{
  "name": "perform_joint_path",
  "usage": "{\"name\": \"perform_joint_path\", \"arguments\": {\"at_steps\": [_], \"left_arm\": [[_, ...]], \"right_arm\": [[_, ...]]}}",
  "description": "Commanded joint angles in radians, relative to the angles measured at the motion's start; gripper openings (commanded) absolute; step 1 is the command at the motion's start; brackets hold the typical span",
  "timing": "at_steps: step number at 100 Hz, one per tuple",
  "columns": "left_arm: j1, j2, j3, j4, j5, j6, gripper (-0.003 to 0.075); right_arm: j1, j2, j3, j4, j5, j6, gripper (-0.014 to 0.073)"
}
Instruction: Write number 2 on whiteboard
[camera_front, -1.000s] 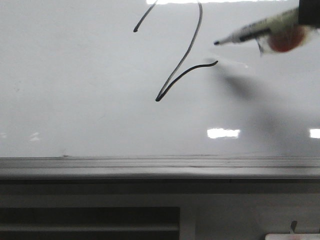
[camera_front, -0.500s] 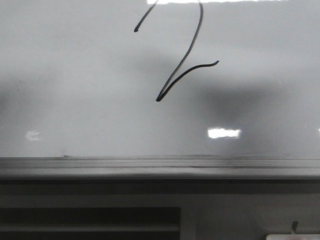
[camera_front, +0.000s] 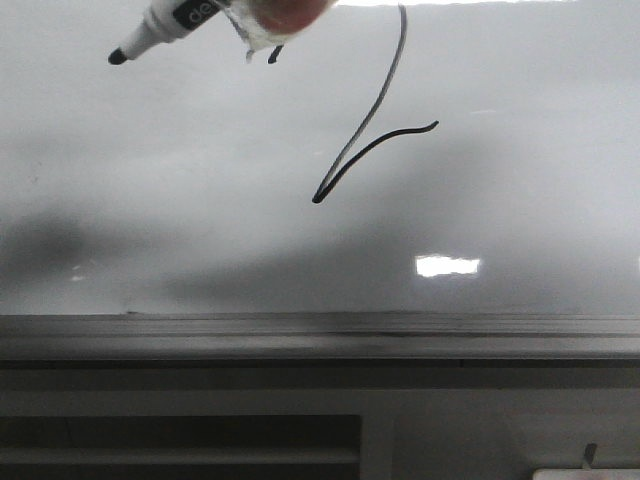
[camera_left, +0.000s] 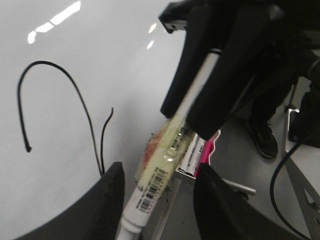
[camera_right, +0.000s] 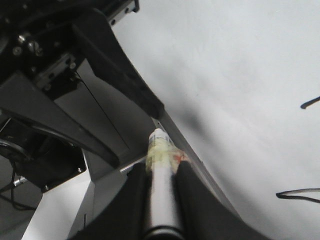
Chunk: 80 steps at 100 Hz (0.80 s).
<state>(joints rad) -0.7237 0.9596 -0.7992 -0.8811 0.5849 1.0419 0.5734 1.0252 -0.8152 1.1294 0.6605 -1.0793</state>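
The number 2 (camera_front: 319, 196) is a thin black line on the whiteboard (camera_front: 200, 220), its top cut off by the picture's edge. A white marker (camera_front: 170, 25) with a taped barrel hangs at the upper left of the front view, black tip off the board; no gripper shows there. In the right wrist view my right gripper (camera_right: 161, 170) is shut on the marker (camera_right: 160, 195). In the left wrist view my left gripper (camera_left: 160, 170) is open, its fingers (camera_left: 112, 200) either side of the marker (camera_left: 160, 165), beside the 2 (camera_left: 38, 62). The right gripper's black fingers (camera_left: 220, 75) clamp its far end.
A grey ledge (camera_front: 320, 335) runs along the board's lower edge, with dark slats (camera_front: 180, 440) below it. A pink-and-white packet (camera_left: 202, 155) and black cables (camera_left: 280, 175) lie beyond the left fingers. The left arm's black links (camera_right: 100, 65) crowd the right wrist view.
Two seconds ago the marker was at the right of the front view, by the 2's tail. It left the view, and now it is at the upper left, tip pointing left.
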Motion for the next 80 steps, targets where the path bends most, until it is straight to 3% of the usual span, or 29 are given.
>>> {"name": "perform_joint_path", "arguments": {"at_steps": [1, 9, 52, 80], "left_arm": [[-0.007, 0.008, -0.037, -0.113, -0.009, 0.107, 0.0312], [-0.014, 0.020, -0.038, -0.137, -0.009, 0.165, 0.0312], [-0.016, 0.033, -0.038, -0.048, 0.008, 0.165, 0.0310], [-0.016, 0.047, -0.038, -0.042, 0.053, 0.165, 0.0245]], "right_arm": [[-0.006, 0.013, -0.055, 0.012, 0.040, 0.009, -0.0046], [-0.006, 0.024, -0.068, 0.005, 0.070, 0.011, -0.0046], [-0.006, 0.027, -0.072, 0.010, 0.112, 0.011, -0.0046], [-0.006, 0.027, -0.072, 0.038, 0.142, 0.011, -0.0046]]}}
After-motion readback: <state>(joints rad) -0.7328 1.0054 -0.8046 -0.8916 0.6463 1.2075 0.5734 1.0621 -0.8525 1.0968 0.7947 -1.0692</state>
